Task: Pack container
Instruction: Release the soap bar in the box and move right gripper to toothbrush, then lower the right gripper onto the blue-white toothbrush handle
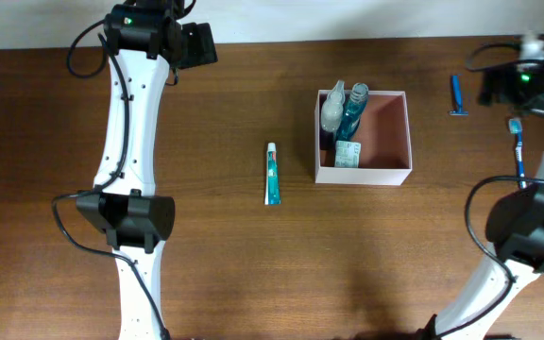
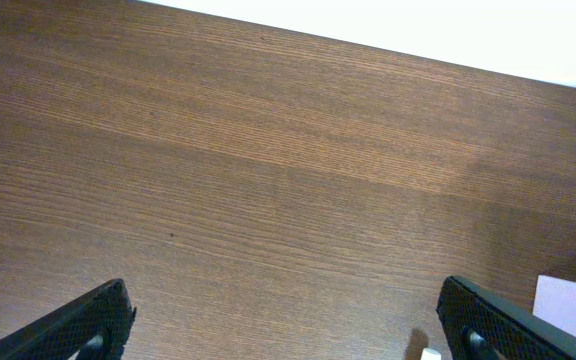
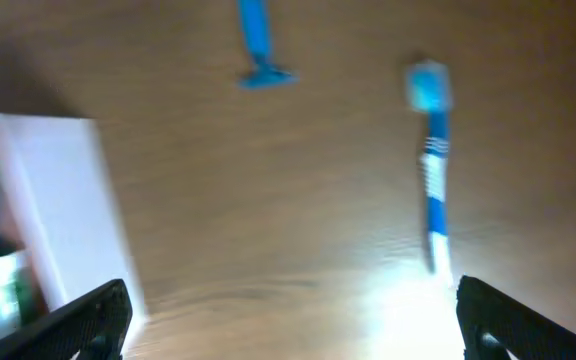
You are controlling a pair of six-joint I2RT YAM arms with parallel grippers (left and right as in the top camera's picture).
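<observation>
The container (image 1: 363,176), a square white-walled box with a pinkish inside, stands right of the table's middle. In its left part are a clear bottle (image 1: 332,110), a blue bottle (image 1: 355,110) and a small green-and-white packet (image 1: 348,154). A toothpaste tube (image 1: 272,174) lies on the wood to its left. Right of the box lie a blue razor (image 1: 457,96) and a blue toothbrush (image 1: 518,146). My right gripper (image 3: 293,325) is open above bare wood, between the container's wall (image 3: 63,190) and the toothbrush (image 3: 433,160). My left gripper (image 2: 283,320) is open over bare table at the far left.
The razor (image 3: 258,40) lies beyond the right gripper. A corner of the container (image 2: 573,305) shows at the left wrist view's lower right. The table's far edge (image 2: 388,30) meets a white surface. Both arms' bases stand at the near side.
</observation>
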